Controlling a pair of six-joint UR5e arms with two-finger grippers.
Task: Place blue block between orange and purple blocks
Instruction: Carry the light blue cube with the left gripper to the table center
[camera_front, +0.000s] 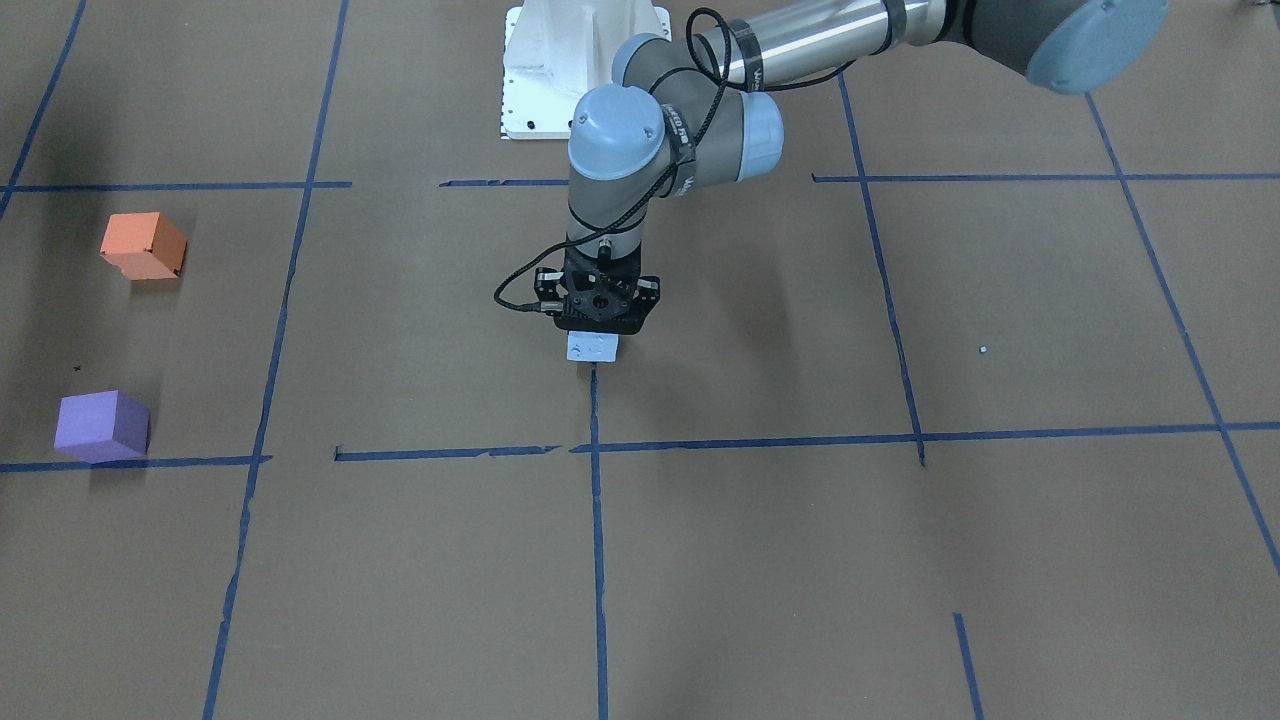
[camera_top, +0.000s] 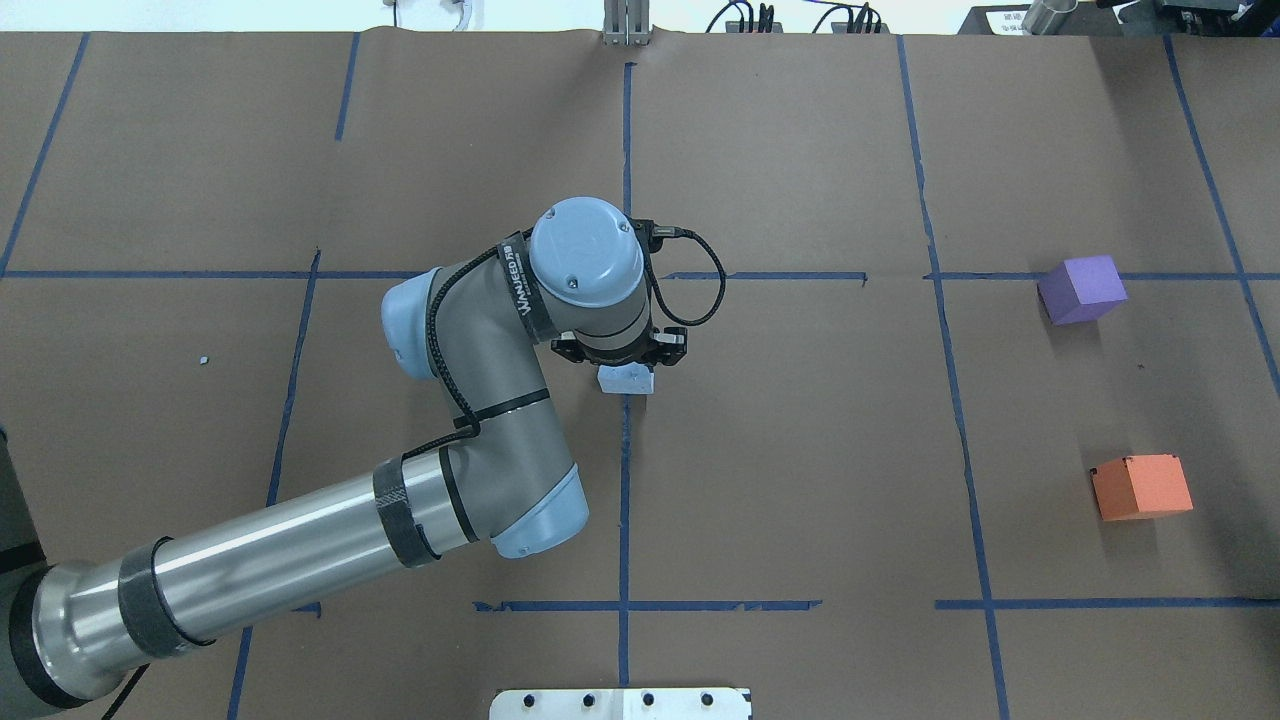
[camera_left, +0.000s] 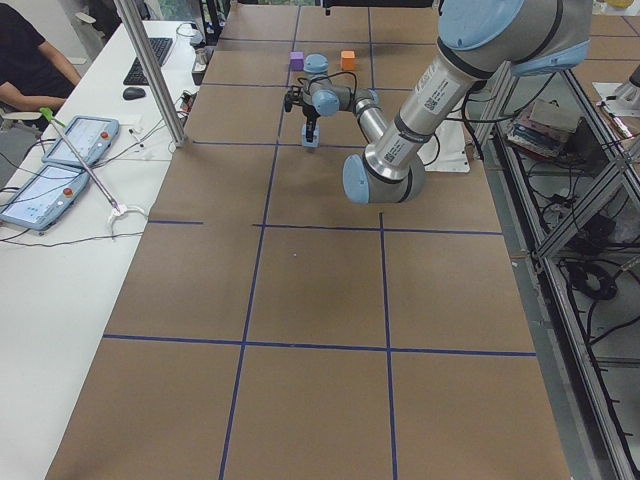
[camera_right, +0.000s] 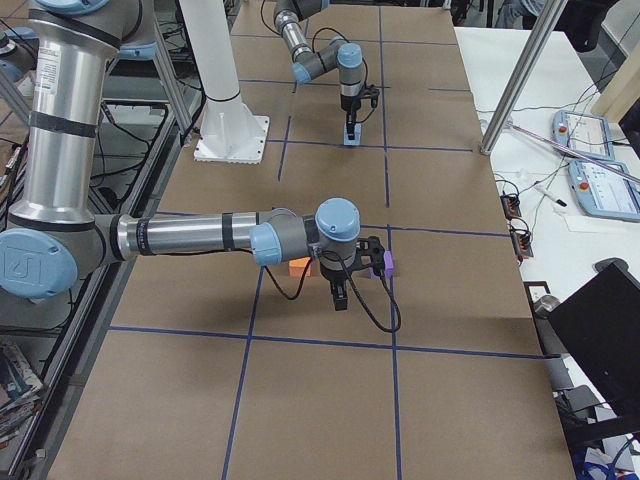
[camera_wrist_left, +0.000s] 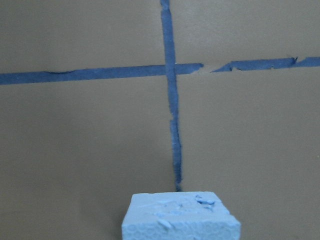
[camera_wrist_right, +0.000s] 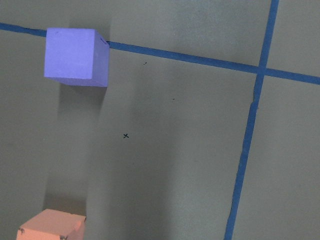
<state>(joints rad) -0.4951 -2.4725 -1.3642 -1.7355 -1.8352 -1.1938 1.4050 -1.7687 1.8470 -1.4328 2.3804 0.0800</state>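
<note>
The light blue block (camera_front: 592, 347) sits at the table's centre on a blue tape line, and also shows in the overhead view (camera_top: 626, 380). My left gripper (camera_front: 593, 338) points straight down over it and is closed on its sides; the fingertips are hidden by the gripper body. The left wrist view shows the block's scuffed top (camera_wrist_left: 180, 215) at the bottom edge. The orange block (camera_top: 1141, 486) and the purple block (camera_top: 1081, 288) stand apart at the table's right end. My right gripper (camera_right: 341, 295) hovers near them; I cannot tell whether it is open or shut.
Brown paper with a grid of blue tape lines (camera_top: 625, 470) covers the table. The white robot base plate (camera_front: 560, 70) is at the robot's edge. A bare gap with a small black cross mark (camera_wrist_right: 126, 135) lies between the purple block (camera_wrist_right: 75, 55) and the orange block (camera_wrist_right: 50, 227).
</note>
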